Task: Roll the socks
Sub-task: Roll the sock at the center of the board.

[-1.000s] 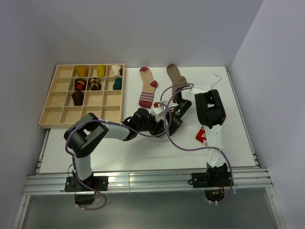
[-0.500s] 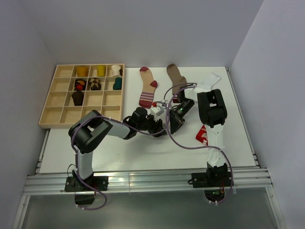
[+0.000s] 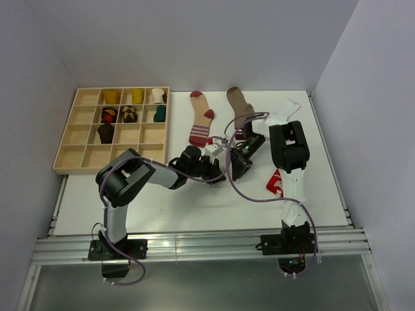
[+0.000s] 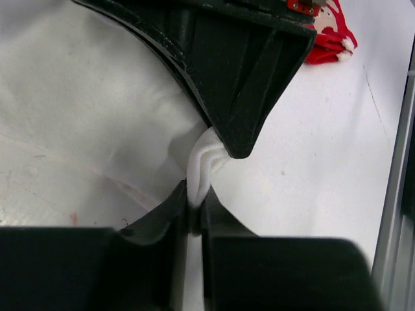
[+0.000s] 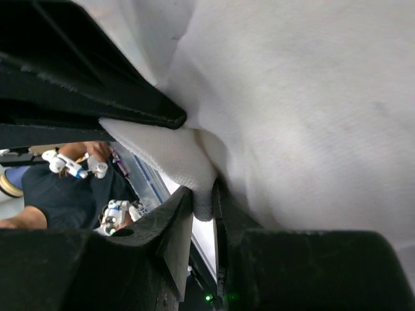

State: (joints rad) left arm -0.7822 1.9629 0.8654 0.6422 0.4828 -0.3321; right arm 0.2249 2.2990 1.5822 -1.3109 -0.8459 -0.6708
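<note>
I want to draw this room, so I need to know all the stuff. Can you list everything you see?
wooden tray: one, pale wood, table's far left
rolled socks: seven, yellow, white, teal and dark, in the tray's compartments
striped-cuff sock: one, tan with red heel and toe, beside the tray
brown sock: one, brown, far middle
loose white sock: one, white, far right
red sock: one, red with white marks, beside the right arm
held white sock: one, white, between both grippers
table: one, white, under everything
left gripper: one, black, shut on the held white sock
right gripper: one, black, shut on the same sock
</note>
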